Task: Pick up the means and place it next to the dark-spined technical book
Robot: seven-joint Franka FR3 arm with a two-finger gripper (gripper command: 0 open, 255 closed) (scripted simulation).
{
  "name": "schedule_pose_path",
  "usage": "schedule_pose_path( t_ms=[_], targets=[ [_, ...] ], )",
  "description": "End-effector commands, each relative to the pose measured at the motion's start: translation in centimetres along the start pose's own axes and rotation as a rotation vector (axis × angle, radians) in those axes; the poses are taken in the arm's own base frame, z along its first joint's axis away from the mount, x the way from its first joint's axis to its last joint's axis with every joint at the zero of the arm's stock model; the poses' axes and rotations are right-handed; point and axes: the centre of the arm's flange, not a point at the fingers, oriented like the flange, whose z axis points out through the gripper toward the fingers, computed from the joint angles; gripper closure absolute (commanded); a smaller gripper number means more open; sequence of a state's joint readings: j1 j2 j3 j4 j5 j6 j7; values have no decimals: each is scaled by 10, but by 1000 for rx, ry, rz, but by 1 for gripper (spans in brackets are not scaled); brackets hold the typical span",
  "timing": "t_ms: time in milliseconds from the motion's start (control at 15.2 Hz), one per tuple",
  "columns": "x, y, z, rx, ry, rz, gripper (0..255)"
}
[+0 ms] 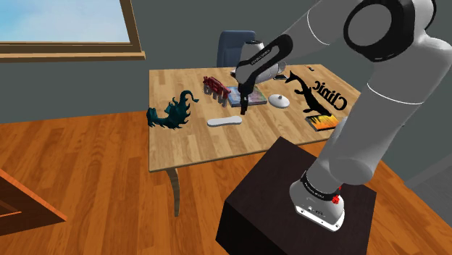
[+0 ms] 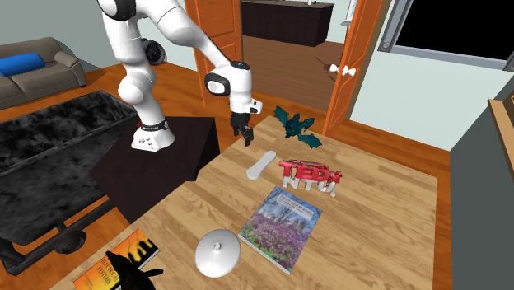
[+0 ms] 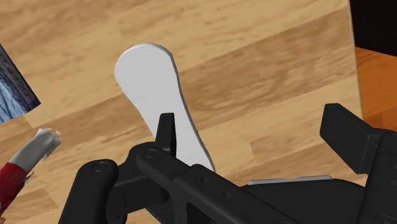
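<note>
- The gripper [image 3: 254, 121] hangs just above the table, its black fingers [image 3: 167, 130] spread wide and holding nothing.
- The white flat piece [image 3: 159, 89], which I take to be the thing to lift, lies flat on the wood directly under the hand. In the wrist view it runs beneath one finger rather than through the gap, so the hand looks off-centre. Slide sideways until the narrower part sits midway between the fingers, then come down.
- The piece is long and thin, so close across its width, not its length, and near the middle so it does not tip. It lies very low on the table [image 2: 371, 222], so the fingertips probably need to reach almost to the wood before closing.
- Just beyond it stand the red letters [image 2: 309, 175], with the flower-covered book [image 2: 282, 222] beside them. Both are near the piece but apart from it, so keep the descent straight and lift well clear before moving off.
- Farther along lies a white dome [image 2: 217, 251]. Toward the stand's end of the table lies an orange-covered book [image 2: 123, 262] with a dark edge, probably the target.
- A black figure [image 1: 304, 90] lies close to that book, so aim for bare wood beside it.
</note>
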State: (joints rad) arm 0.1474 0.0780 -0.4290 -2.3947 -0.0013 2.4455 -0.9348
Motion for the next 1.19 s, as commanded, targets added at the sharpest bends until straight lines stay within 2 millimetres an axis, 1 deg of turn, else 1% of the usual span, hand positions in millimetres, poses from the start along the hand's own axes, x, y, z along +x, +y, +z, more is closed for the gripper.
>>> schedule_pose_path(
  t_ms=[0, 594, 660, 1056, 1122],
  targets=[
    [11, 11, 21, -5, 6, -53, 0],
    [75, 53, 108, -22, 30, -280, 0],
    [76, 54, 110, -23, 31, -285, 0],
    [77, 54, 142, -23, 31, -285, 0],
    [78, 54, 150, -23, 31, -285, 0]
  ],
)
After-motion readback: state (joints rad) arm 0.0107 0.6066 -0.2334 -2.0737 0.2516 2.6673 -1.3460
